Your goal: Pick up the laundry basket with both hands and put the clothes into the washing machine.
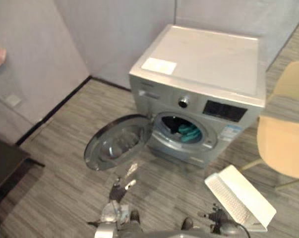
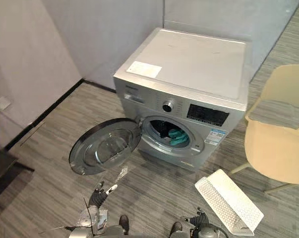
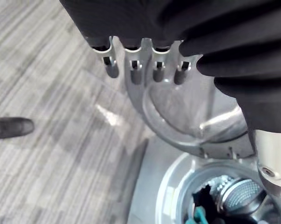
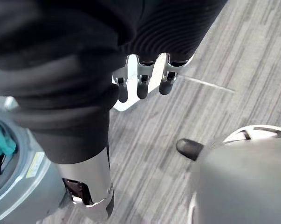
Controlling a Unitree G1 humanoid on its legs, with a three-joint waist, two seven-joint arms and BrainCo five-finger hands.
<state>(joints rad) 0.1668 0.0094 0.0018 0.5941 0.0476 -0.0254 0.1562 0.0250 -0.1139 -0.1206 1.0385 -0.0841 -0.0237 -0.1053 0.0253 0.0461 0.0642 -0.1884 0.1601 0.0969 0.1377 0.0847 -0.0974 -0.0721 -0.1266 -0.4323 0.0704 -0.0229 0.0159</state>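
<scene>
Clothes, teal and dark, lie inside the drum of the washing machine. Its round door hangs wide open off the machine's front-left. The white perforated laundry basket lies tipped on the floor off the machine's front-right corner, looks empty, with its long axis running diagonally away from the machine. The right hand is just beside the basket, fingers loosely spread, holding nothing. The left hand is out in front of the door, fingers straight, empty, well apart from the basket. Right arm is clearly nearer the basket. A yellow chair stands right of the machine.
</scene>
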